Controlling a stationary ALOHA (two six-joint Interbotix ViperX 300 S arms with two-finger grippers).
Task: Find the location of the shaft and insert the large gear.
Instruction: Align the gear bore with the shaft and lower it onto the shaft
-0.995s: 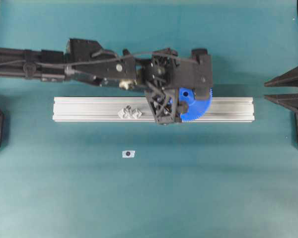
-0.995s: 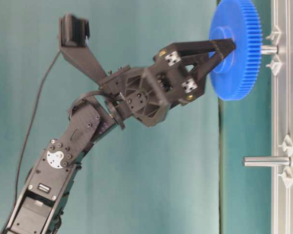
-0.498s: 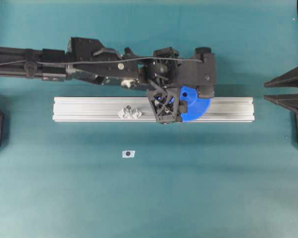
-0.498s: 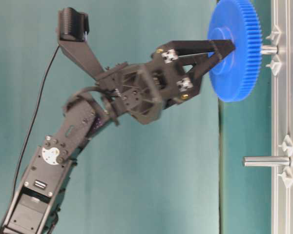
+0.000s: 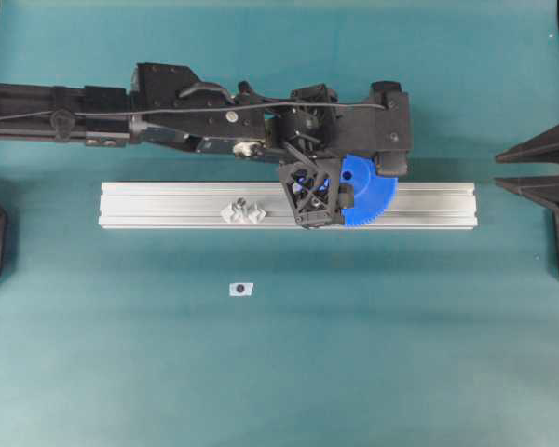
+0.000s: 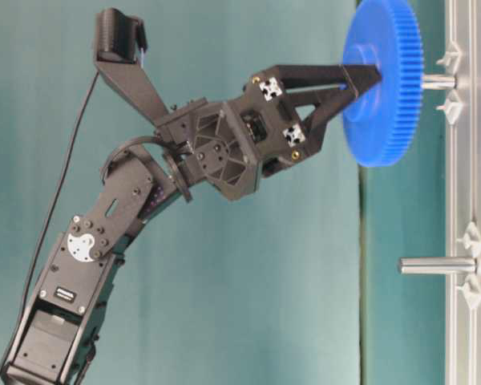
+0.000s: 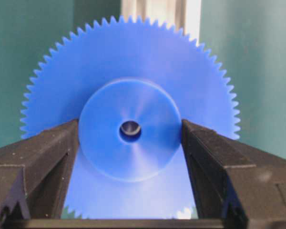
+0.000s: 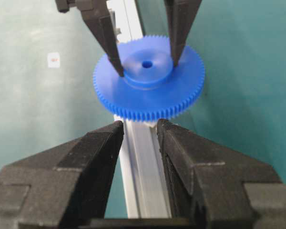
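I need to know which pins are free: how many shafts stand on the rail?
2: one shaft carries the large gear; the free shaft stands farther along the rail.

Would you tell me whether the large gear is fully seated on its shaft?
No: bare shaft shows between large gear and rail.

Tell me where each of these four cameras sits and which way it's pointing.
Overhead: above, looking straight down at the rail; left arm crosses it.
Table-level: beside the table, image turned sideways; left gripper holds the large gear over the shaft.
Left wrist: looks along its fingers at the gear's hub.
Right wrist: looks along the rail past the right gripper.
All four show the gear.
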